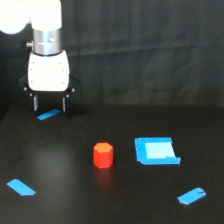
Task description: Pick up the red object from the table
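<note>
The red object (103, 154) is a small red-orange stubby prism with a faceted top, standing on the black table (65, 165) near the middle of the exterior view. My gripper (49, 105) hangs at the upper left, well behind and to the left of the red object. Its two thin fingers (35, 103) point down, spread apart with nothing between them, just above a blue tape strip (48, 115).
A blue square patch (156, 150) lies just right of the red object. More blue tape strips sit at the front left (21, 187) and front right (191, 196). A black curtain (150, 50) closes off the back.
</note>
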